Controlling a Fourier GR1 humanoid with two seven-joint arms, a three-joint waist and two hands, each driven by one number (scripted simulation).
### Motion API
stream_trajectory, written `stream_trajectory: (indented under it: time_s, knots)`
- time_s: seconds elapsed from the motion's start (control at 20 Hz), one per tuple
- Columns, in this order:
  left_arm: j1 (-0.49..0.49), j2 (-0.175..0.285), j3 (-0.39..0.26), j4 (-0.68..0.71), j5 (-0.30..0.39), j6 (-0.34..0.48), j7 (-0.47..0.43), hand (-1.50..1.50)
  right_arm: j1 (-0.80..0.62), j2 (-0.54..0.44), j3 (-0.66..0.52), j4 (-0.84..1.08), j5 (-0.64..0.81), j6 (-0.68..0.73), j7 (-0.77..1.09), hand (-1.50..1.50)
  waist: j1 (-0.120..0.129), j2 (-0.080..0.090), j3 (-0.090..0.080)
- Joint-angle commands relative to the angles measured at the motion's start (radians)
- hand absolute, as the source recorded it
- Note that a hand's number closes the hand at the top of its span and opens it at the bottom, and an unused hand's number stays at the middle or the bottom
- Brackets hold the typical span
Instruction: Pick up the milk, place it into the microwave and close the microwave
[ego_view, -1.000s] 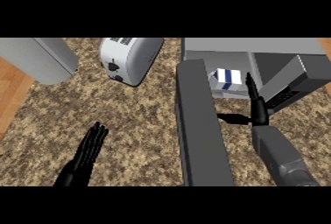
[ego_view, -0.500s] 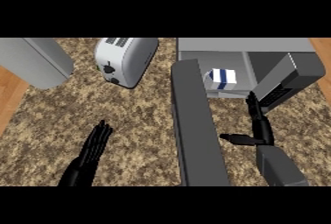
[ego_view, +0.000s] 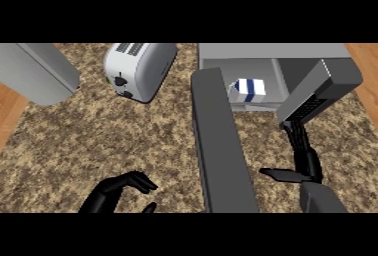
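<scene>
The milk (ego_view: 248, 91), a white carton with a blue band, stands inside the open microwave (ego_view: 273, 55) at the back right. Its door (ego_view: 220, 150) swings out toward me, edge-on, as a long grey slab. To the right of the door is my right hand (ego_view: 303, 160), apart from the carton; the fingers are straight, pointing at the microwave's front, and the thumb sticks out left. My left hand (ego_view: 118, 192) sits low on the counter left of the door, fingers curled and holding nothing.
A silver toaster (ego_view: 136, 67) stands at the back middle, left of the microwave. A grey box-like appliance (ego_view: 37, 70) occupies the far left corner. Speckled granite counter (ego_view: 111, 135) spreads between them, with wooden floor beyond both side edges.
My right hand has drawn back from the microwave toward me, leaving the milk inside. My left hand's fingers went from straight to curled. The view shifted slightly.
</scene>
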Motion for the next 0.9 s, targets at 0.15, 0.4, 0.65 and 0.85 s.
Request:
stream_trajectory:
  time_s: [0.15, 0.4, 0.65, 0.85]
  knots:
    - [-0.110, 0.006, -0.049, 0.098, -0.135, 0.014, 0.050, 1.50, 0.161, -0.008, 0.038, -0.185, -0.048, 0.194, -0.065, -1.50, -0.031, -0.005, -0.002]
    - [-0.167, 0.001, -0.147, 0.205, -0.248, -0.013, 0.043, 1.50, 0.226, -0.015, 0.068, -0.360, -0.093, 0.211, 0.028, -1.50, -0.025, -0.003, -0.002]
    - [-0.217, -0.073, -0.199, 0.292, -0.267, -0.030, 0.059, 1.50, 0.421, -0.077, 0.080, -0.617, -0.171, 0.275, 0.115, -1.50, -0.028, -0.002, -0.003]
    - [-0.272, -0.168, -0.250, 0.404, -0.312, -0.005, 0.045, 1.50, 0.507, -0.054, 0.103, -0.851, -0.237, 0.246, 0.257, -1.50, -0.018, 0.000, -0.002]
